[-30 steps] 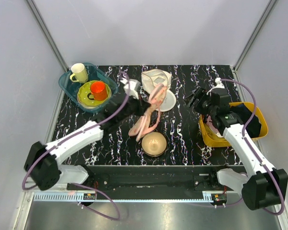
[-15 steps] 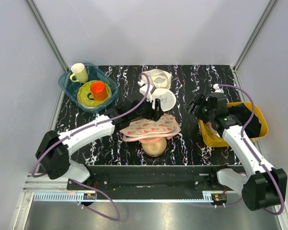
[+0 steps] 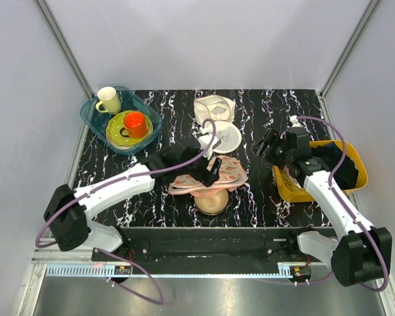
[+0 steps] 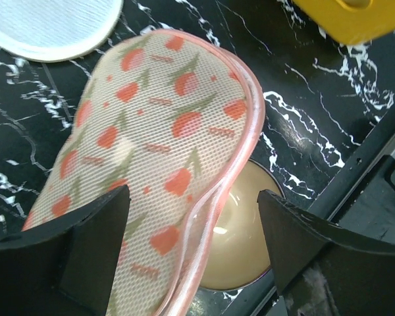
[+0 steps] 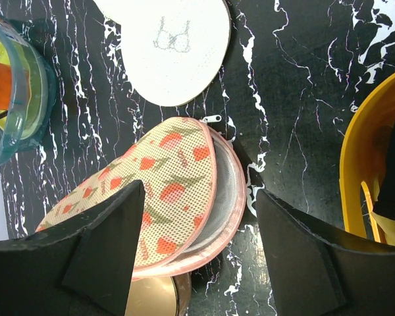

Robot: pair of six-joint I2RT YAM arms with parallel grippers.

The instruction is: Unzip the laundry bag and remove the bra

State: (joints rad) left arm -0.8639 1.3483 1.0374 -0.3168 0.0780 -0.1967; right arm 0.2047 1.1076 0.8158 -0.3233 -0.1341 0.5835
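Salmon-pink mesh now lies flat where a second ago it dangled lengthwise from your left hand (image 3: 207, 172). The laundry bag (image 3: 229, 172) has swung down and settled across the tan bowl (image 3: 210, 201), partly on the bowl and partly on the black marbled surface (image 3: 118, 171).

That hand has let go. In its wrist view the fingers are spread wide with the bag (image 4: 158, 118) directly beneath them, and nothing is pinched.

For you this likely means the carry is over and the emptying can start. From the right wrist view the bag's (image 5: 164, 191) right-hand edge gapes, with the zip pull (image 5: 212, 118) at its far end and pale lining showing inside. No bra is visible yet.

Your right hand (image 5: 201, 192) hovers to the right of the bag with its fingers wide apart and empty. The gaping edge lies just below it, on its side of the bag.
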